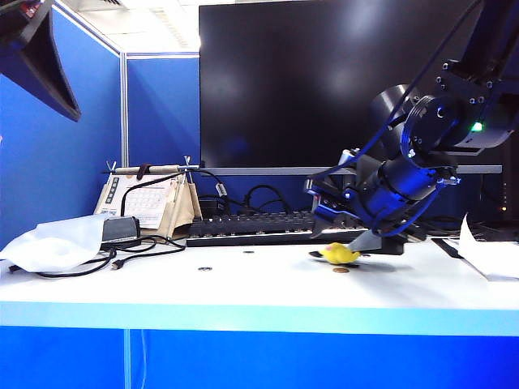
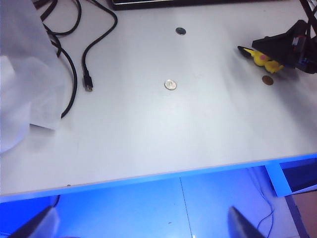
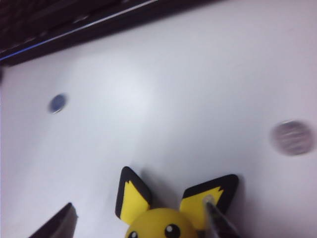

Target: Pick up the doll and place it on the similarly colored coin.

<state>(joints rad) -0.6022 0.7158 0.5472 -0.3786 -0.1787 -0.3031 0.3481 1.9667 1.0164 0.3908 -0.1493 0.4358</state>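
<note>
The yellow doll (image 1: 339,254) with black-tipped ears sits low at the table surface, just in front of the keyboard. In the right wrist view its head (image 3: 158,223) lies between the fingers of my right gripper (image 3: 138,204). One finger overlaps an ear and the other stands clear of the doll, so the gripper is open around it. The brass coin (image 1: 340,270) lies on the table right beside the doll, toward the front edge, also seen in the left wrist view (image 2: 267,79). My left gripper (image 2: 141,223) hangs open beyond the table's front edge, holding nothing.
A silver coin (image 2: 170,85) and a dark coin (image 2: 181,31) lie left of the doll. A black keyboard (image 1: 251,227) and a monitor stand behind. A black cable (image 2: 84,59) and white plastic wrap (image 2: 25,74) lie at the left, with white paper (image 1: 486,251) at the right.
</note>
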